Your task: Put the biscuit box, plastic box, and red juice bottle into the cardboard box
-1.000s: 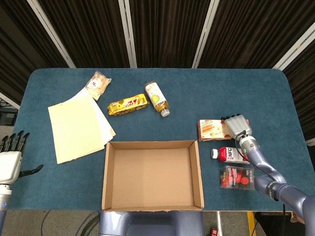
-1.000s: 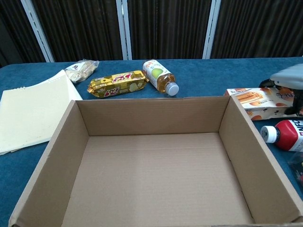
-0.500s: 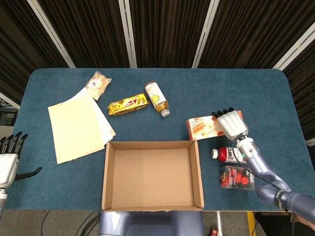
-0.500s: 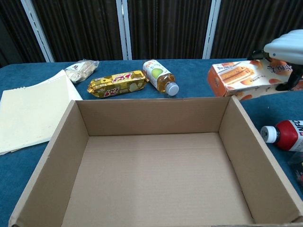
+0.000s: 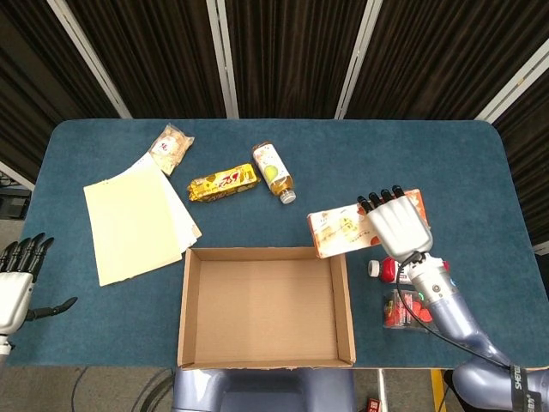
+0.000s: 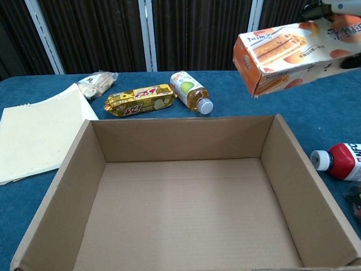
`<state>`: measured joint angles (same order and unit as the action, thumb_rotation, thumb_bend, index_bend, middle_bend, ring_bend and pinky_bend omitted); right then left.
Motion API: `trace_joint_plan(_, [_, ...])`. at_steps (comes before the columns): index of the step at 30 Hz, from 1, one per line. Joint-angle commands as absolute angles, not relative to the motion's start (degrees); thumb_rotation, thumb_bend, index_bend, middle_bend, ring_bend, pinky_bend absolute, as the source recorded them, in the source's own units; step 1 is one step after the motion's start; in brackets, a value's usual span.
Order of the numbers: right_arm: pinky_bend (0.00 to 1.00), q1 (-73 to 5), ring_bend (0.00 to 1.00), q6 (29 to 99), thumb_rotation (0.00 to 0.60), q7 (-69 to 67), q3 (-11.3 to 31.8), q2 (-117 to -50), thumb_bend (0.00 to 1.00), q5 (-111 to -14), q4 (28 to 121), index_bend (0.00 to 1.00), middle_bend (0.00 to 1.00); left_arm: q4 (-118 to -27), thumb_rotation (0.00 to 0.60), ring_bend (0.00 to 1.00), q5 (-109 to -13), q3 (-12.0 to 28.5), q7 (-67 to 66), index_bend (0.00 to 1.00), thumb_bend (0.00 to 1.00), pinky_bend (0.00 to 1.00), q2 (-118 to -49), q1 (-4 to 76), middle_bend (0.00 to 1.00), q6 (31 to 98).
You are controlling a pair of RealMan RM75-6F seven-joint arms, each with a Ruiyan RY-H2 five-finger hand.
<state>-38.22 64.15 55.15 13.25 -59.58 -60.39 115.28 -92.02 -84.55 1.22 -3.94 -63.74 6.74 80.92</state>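
My right hand (image 5: 397, 225) grips the orange biscuit box (image 5: 343, 230) and holds it in the air, tilted, above the far right corner of the cardboard box (image 5: 194, 319). In the chest view the biscuit box (image 6: 293, 51) hangs high over the cardboard box's far right corner (image 6: 271, 121), with only the fingers (image 6: 321, 8) showing at the top edge. The red juice bottle (image 6: 338, 161) lies on its side right of the cardboard box, its white cap toward the box. The plastic box (image 5: 403, 311) with red pieces sits just in front of the bottle. My left hand (image 5: 17, 279) hangs open at the table's front left edge.
A stack of cream paper (image 5: 137, 219) lies left of the cardboard box. Behind it sit a small snack bag (image 5: 170, 148), a gold snack pack (image 5: 223, 182) and a yellow juice bottle (image 5: 273, 170) on its side. Blue cloth covers the table (image 5: 412, 154).
My right hand has lifted the biscuit box off the table and carried it up and left, toward the cardboard box's far right corner. The left hand has risen slightly.
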Motion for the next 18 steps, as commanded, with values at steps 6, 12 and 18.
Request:
trace_joint_plan(6, [0.7,-35.3,0.52,78.8,0.6,71.6,9.2,-58.8,0.28,-55.1,134.6,0.66,0.51,-92.8,0.423,0.0,-87.8,-0.4,-1.8,0.0,0.06,0.0,-62.1,6.7,0.0,81.1])
trace_joint_plan(12, [0.7,-33.8,0.51,84.0,0.6,76.2,4.7,-68.1,0.26,-57.8,135.0,0.63,0.48,-92.9,0.422,0.0,-89.7,-0.9,-0.7,0.0,0.06,0.0,-61.7,6.7,0.0,81.9])
trace_joint_plan(18, [0.7,-33.5,0.5,88.2,0.6,82.7,2.0,-79.8,0.25,-58.1,135.0,0.62,0.47,-93.0,0.422,0.0,-92.6,-2.0,1.7,0.0,0.06,0.0,-60.9,6.6,0.0,83.0])
